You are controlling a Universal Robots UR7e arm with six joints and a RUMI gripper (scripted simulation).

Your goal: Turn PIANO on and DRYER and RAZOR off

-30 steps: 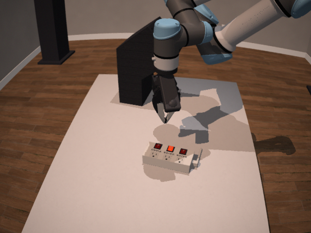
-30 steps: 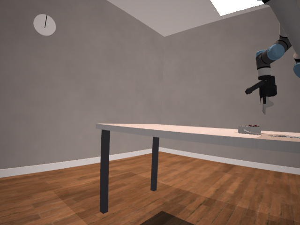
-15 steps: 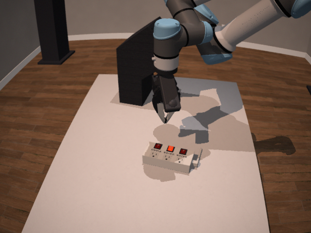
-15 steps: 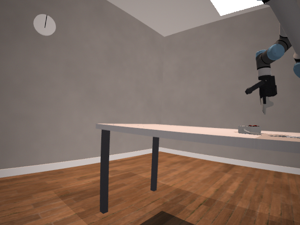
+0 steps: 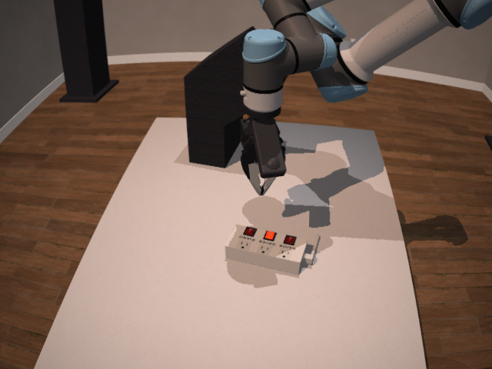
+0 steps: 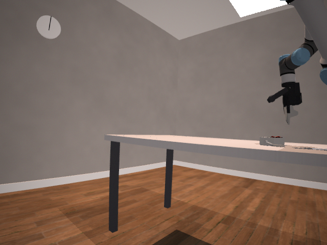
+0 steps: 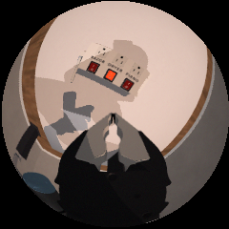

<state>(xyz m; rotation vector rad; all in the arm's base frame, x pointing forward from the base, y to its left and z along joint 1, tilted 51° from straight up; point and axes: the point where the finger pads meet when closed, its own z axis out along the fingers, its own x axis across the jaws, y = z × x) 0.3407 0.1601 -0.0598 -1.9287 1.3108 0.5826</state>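
Observation:
The white power strip (image 5: pixel 270 250) lies on the table with its switches facing up. It has three red rocker switches. In the wrist view (image 7: pixel 112 73) the labels read RAZOR (image 7: pixel 93 67), DRYER (image 7: pixel 111 74) and PIANO (image 7: pixel 127 84). The middle DRYER switch (image 5: pixel 270 234) glows bright orange; the PIANO switch (image 5: pixel 250 231) and the RAZOR switch (image 5: pixel 289 240) are dark red. My gripper (image 5: pixel 261 191) is shut and empty, pointing down, well above the table and behind the strip. It also shows in the side view (image 6: pixel 287 121), above the strip (image 6: pixel 272 140), and in the wrist view (image 7: pixel 113 116).
A dark block (image 5: pixel 212 111) stands at the table's back, just left of my gripper. A short plug stub (image 5: pixel 314 250) sticks out at the strip's right end. A black pillar (image 5: pixel 81 48) stands on the floor at the far left.

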